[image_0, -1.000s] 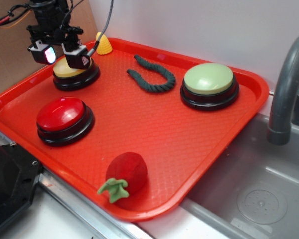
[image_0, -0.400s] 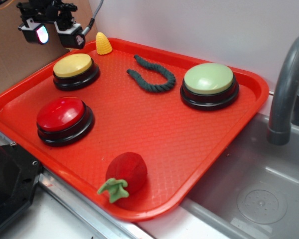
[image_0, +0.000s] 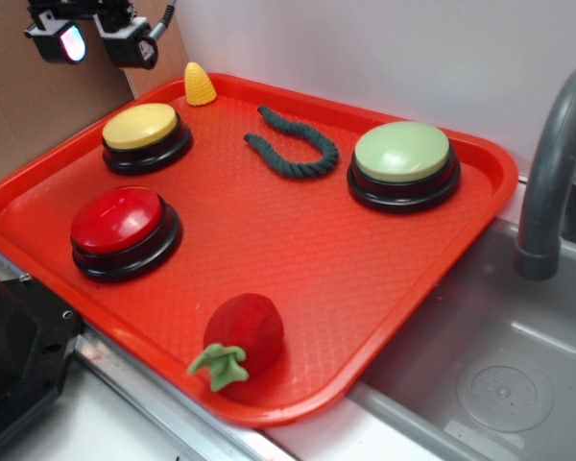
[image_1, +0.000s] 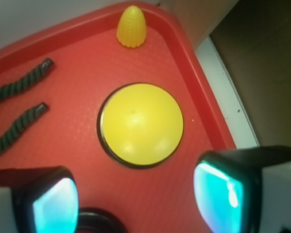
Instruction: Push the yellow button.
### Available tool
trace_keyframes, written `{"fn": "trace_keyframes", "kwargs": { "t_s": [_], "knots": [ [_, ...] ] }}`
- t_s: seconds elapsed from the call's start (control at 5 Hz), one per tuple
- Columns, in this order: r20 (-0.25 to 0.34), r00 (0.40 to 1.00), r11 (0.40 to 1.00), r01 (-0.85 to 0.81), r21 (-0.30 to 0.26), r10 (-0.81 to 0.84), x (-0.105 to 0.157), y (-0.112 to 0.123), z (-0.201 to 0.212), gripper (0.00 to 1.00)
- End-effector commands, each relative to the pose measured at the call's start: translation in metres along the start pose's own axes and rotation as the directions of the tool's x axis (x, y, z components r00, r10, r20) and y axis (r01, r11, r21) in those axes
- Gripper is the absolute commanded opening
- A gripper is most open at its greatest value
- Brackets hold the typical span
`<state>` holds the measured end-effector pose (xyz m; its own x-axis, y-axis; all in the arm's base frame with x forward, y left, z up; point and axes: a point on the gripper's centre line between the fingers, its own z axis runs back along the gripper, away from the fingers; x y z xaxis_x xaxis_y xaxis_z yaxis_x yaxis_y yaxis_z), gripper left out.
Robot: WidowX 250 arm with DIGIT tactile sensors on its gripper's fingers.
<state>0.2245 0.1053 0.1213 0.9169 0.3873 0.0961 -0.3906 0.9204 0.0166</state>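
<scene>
A red tray [image_0: 298, 279] occupies the counter beside a grey sink [image_0: 499, 375] with a grey faucet [image_0: 552, 163]. Three buzzer-sized items and small props rest on the tray. The green button [image_0: 403, 163] sits at the tray's right rear. The red button [image_0: 125, 230] sits at the left front. The yellow button [image_0: 146, 135] stands at the left rear corner of the tray, upright on its black base, with nothing touching it; in the wrist view the yellow button [image_1: 140, 124] lies below and between the fingertips. A red plush strawberry [image_0: 242, 336] lies near the front edge. A dark green rope piece [image_0: 293, 144], bent into a U, lies between the yellow and green buttons. A small yellow corn cone [image_0: 200, 84] stands just behind the yellow button. The gripper [image_0: 94, 38] hangs above and behind the yellow button, clear of it, with its fingers [image_1: 223, 191] spread apart and empty.
</scene>
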Motion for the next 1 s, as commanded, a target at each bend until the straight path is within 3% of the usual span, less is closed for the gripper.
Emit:
{"fn": "trace_keyframes", "kwargs": {
  "t_s": [0.0,0.8],
  "knots": [
    [0.086,0.996,1.0,-0.006,0.005,0.006,0.005,0.0,0.028,1.0],
    [0.097,0.995,1.0,0.017,0.012,-0.018,-0.006,-0.013,0.028,1.0]
  ]
}}
